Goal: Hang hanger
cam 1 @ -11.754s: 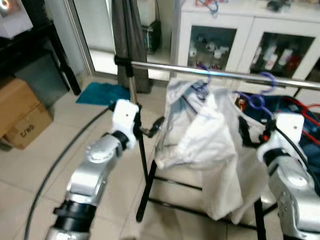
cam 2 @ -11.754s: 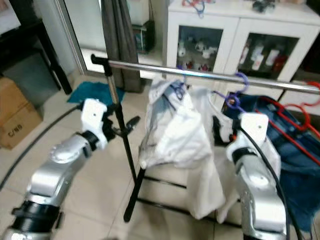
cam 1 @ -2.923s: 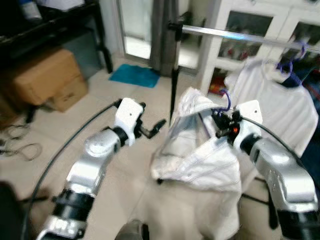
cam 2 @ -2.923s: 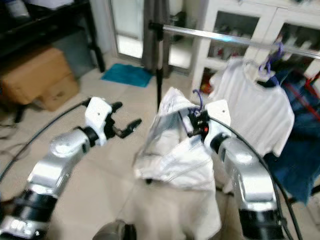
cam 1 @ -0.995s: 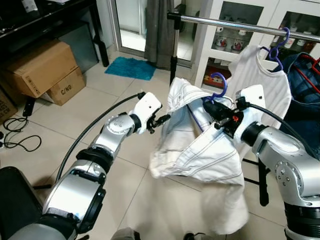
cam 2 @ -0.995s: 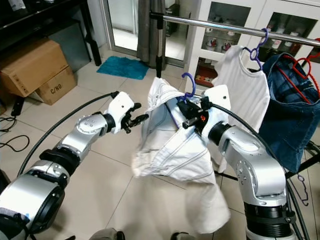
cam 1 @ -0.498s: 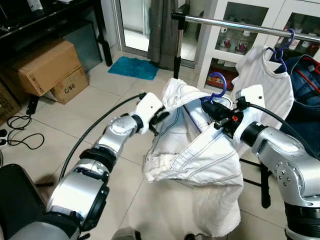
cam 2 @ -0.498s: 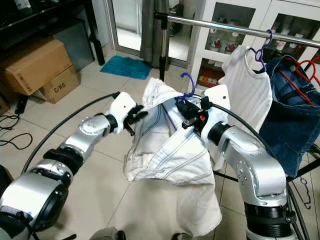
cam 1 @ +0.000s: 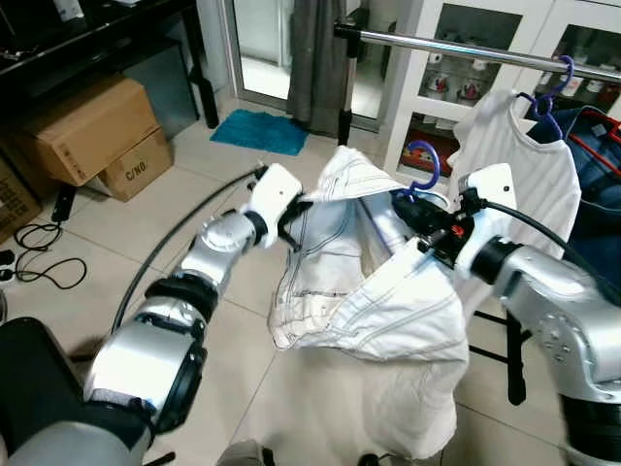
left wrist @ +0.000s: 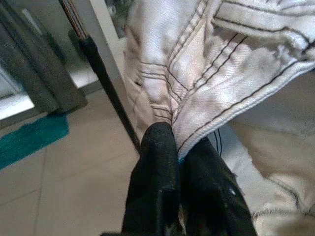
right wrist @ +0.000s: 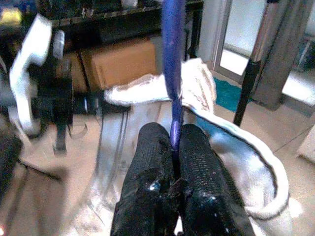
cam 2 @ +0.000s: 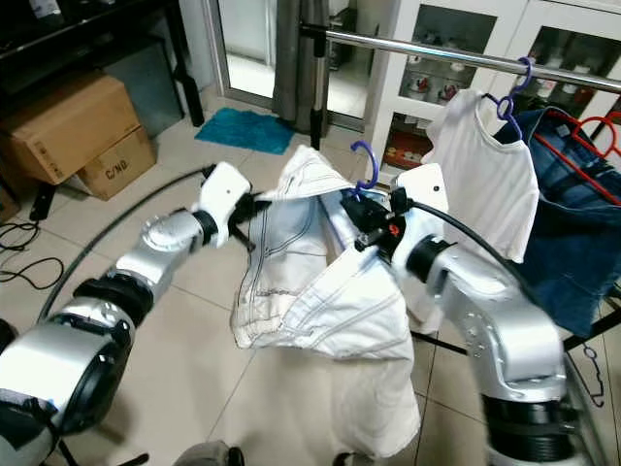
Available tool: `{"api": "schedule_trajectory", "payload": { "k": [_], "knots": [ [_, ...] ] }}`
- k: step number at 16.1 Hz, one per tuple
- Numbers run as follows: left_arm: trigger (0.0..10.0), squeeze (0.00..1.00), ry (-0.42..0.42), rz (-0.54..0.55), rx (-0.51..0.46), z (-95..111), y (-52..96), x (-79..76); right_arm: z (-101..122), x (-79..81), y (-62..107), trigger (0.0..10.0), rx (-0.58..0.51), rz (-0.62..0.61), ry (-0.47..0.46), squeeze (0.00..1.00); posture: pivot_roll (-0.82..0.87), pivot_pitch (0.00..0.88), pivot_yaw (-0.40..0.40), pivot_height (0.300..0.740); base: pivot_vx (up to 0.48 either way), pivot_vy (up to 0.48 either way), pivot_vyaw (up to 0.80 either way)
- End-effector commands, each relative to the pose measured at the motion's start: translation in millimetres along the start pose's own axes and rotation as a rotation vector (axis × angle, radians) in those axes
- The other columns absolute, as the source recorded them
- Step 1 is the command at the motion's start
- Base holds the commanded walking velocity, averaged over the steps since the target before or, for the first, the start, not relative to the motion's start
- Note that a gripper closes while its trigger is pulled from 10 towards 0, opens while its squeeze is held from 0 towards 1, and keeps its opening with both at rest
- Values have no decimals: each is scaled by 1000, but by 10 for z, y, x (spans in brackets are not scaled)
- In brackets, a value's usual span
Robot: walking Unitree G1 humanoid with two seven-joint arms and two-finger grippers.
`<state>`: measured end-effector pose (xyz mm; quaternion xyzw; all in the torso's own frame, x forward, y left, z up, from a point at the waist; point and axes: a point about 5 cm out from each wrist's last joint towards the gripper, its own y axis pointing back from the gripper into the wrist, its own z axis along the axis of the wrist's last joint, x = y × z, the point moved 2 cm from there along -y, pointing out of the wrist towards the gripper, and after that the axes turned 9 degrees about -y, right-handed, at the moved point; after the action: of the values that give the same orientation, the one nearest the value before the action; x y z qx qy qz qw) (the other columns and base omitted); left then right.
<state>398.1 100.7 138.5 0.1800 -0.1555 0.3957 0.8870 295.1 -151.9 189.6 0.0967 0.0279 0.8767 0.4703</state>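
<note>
A purple hanger [cam 1: 424,160] carries a white garment with dark stitching [cam 1: 378,291], held in mid-air in front of the clothes rail [cam 1: 466,49]. My right gripper [cam 1: 412,209] is shut on the hanger's neck just under the hook; the right wrist view shows the purple hanger stem [right wrist: 172,64] pinched between the fingers [right wrist: 150,147]. My left gripper [cam 1: 291,216] is shut on the garment's stitched edge [left wrist: 231,108] at the left side and holds it stretched out. The hanger's hook is below the rail and apart from it.
A white T-shirt [cam 1: 514,136] on a purple hanger and blue jeans [cam 1: 597,146] on a red hanger hang from the rail. The rack's black upright [cam 1: 344,87] stands behind the garment. Cardboard boxes [cam 1: 87,131], floor cables [cam 1: 29,272] and a teal mat [cam 1: 260,131] lie to the left.
My left gripper has closed in on the garment, shut on its edge and drawn it out to the left. The right gripper has moved sideways and turned, carrying the hanger with it.
</note>
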Motion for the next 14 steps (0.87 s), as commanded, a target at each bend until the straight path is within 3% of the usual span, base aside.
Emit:
{"api": "schedule_trajectory", "payload": {
  "k": [1,3,7,10,12,14],
  "knots": [
    [0,0,-29,15,-98,292,-12,182,41,55,29,0,-10,31,46,0,-26,0,16,740,0,0,0],
    [0,0,-37,5,-189,594,18,383,-55,67,80,0,61,70,92,0,-23,0,16,740,0,0,0],
    [0,0,-35,-96,-289,929,103,553,-227,153,174,0,174,165,123,0,-19,0,14,740,0,0,0],
    [0,0,-63,46,-208,858,179,777,-200,245,287,0,149,270,98,0,-19,0,15,740,0,0,0],
    [0,0,-32,144,-198,847,243,920,-200,258,385,0,150,314,87,0,-18,0,14,740,0,0,0],
    [0,0,57,222,-219,837,309,1044,-232,267,495,0,165,354,80,0,-17,0,13,740,0,0,0]
  ]
}}
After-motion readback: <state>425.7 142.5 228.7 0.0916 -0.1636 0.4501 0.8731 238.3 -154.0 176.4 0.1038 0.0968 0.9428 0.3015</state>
